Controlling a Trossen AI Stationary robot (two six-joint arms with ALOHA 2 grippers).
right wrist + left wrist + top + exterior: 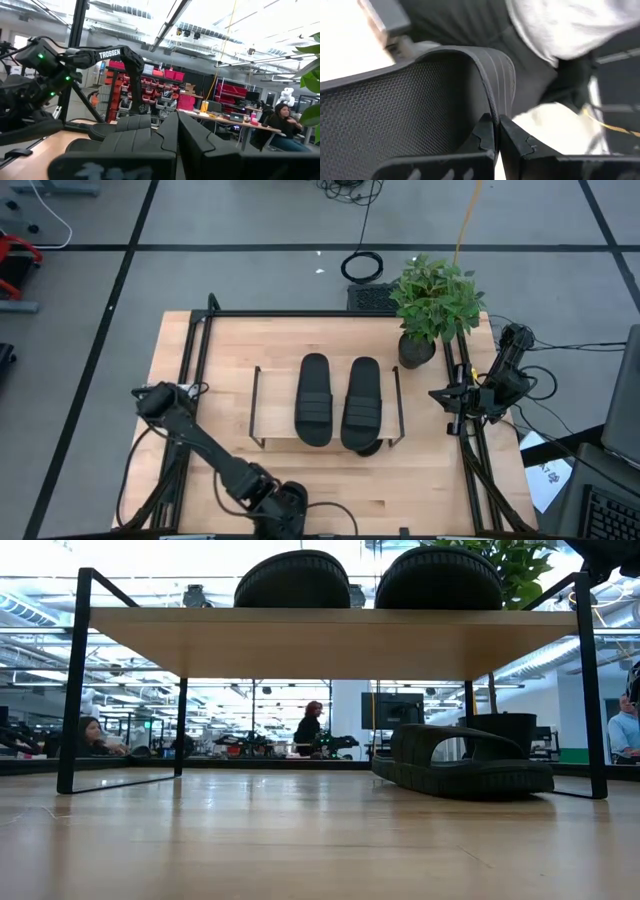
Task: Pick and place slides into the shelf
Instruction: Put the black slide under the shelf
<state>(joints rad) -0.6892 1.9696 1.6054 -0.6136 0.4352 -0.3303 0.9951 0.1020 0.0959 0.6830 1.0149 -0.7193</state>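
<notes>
Two black slides (313, 400) (362, 404) lie side by side, soles down, on the shelf's wooden top board (275, 405). A third slide (465, 762) rests on the table under the shelf, toward its right. The fourth slide (405, 110) fills the left wrist view, with its textured footbed and ribbed strap showing. My left gripper (285, 502) is at the table's near edge and is shut on this slide. My right gripper (442, 394) waits shut at the table's right edge, beside the plant pot, touching nothing. My left gripper (496, 142) pinches the ribbed strap's edge (495, 112) of the fourth slide between its two fingers. The strap arches away from the fingertips over the textured footbed. Whether the slide is lifted clear or rests on the table does not show.
A potted plant (435, 305) stands at the table's far right corner, close to the shelf and the right arm. Thin black wire legs (70, 690) frame the shelf's open underside. Bare tabletop lies left of the shelf (215, 395) and in front of it. People sit in the room beyond.
</notes>
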